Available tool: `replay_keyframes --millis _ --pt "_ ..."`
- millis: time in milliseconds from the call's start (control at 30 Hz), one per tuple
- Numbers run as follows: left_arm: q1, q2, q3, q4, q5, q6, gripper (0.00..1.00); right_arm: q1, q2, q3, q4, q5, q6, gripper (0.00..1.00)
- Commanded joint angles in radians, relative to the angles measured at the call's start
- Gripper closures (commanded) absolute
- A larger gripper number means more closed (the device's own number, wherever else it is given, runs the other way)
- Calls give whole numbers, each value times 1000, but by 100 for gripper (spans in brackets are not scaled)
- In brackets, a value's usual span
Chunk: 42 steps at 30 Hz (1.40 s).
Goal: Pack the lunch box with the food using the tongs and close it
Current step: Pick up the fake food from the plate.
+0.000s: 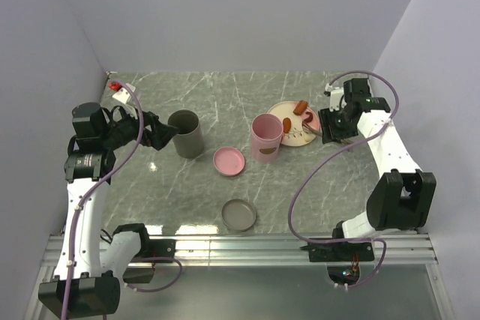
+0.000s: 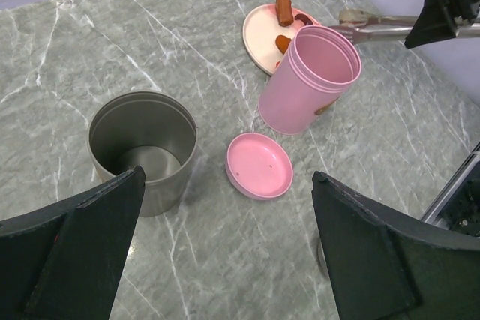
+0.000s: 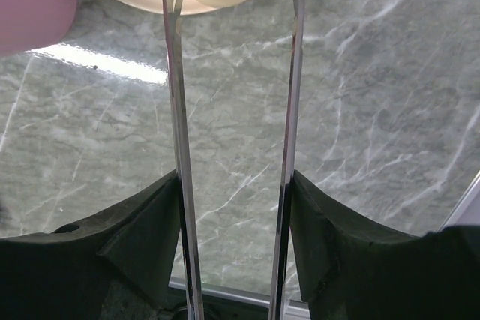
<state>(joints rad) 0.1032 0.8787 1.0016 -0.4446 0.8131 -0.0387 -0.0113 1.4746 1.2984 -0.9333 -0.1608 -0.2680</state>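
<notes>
Count: one lunch box (image 1: 266, 138), uncapped; one pink lid (image 1: 229, 161); one tongs (image 1: 304, 131); several food pieces (image 2: 283, 9) on one plate (image 1: 279, 110); one grey canister (image 1: 186, 133); one grey lid (image 1: 238, 215).

The plate sits toward the far right corner of the surface (image 1: 225, 95), and the lunch box stands just beside it, on the side toward the left edge.

The right gripper (image 3: 235, 177) is clamped on the tongs, whose tips reach over the plate. The left gripper (image 1: 166, 133) stands wide apart beside the grey canister.

Only the right wrist view shows both fingers (image 3: 142, 245) pressing the tongs arms. The left wrist and top external views look into the lunch box mouth.
</notes>
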Motion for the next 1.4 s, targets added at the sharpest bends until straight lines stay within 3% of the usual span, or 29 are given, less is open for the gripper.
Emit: replay_keyframes --millis 0,867,1367 --pt "1 -15 0 49 -5 -16 1 7 12 -17 48 26 21 38" --pt "0 0 6 64 -3 -21 1 73 67 -59 111 61 49 44" --pt "0 14 25 46 -2 -27 1 53 -52 -2 28 41 21 53"
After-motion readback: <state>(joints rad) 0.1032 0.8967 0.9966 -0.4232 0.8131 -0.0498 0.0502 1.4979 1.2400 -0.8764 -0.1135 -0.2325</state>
